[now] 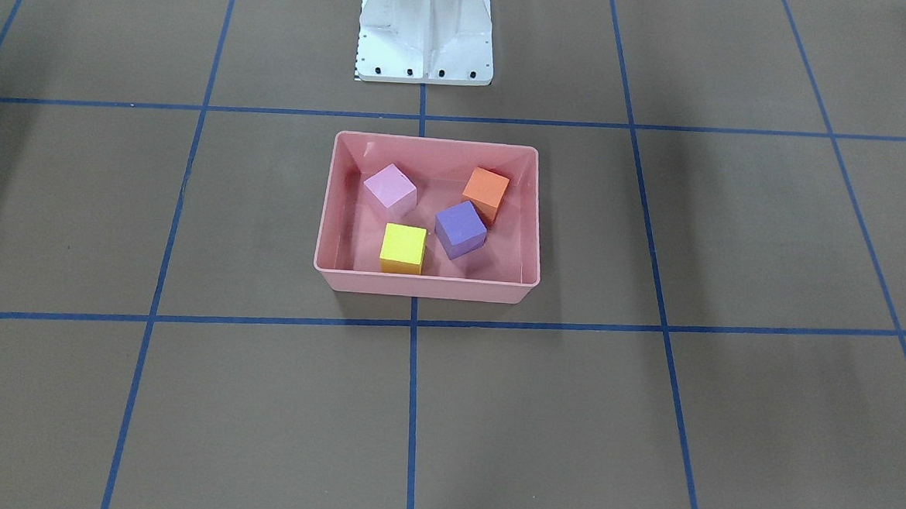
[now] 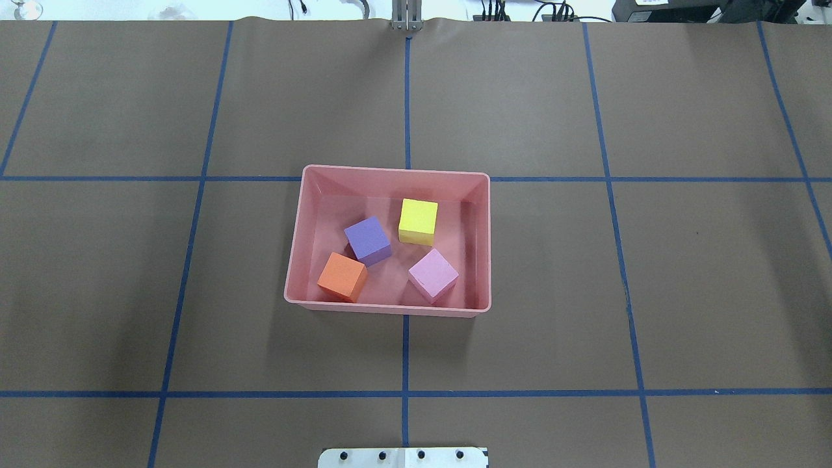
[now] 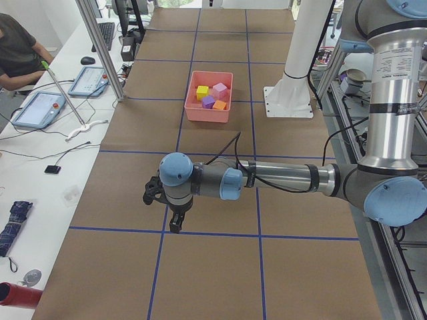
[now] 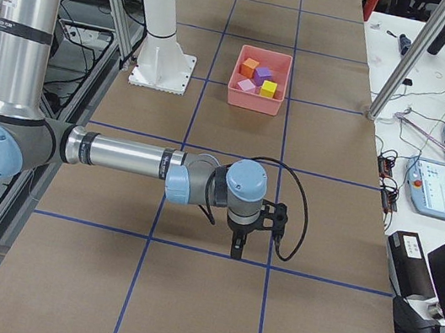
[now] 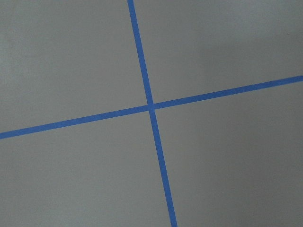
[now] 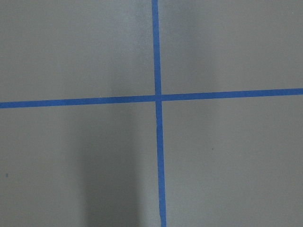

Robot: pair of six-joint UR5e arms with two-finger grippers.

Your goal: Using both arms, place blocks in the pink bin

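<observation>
The pink bin sits at the table's middle and also shows in the front view. Inside lie the light pink block, the yellow block, the purple block and the orange block. The front view shows the pink block, yellow block, purple block and orange block. My left gripper hangs over bare table far from the bin. My right gripper does the same at the other end. I cannot tell whether either is open or shut.
The white pedestal base stands just behind the bin. Blue tape lines grid the brown table. An operator sits at a side desk with tablets. The wrist views show only tape crossings.
</observation>
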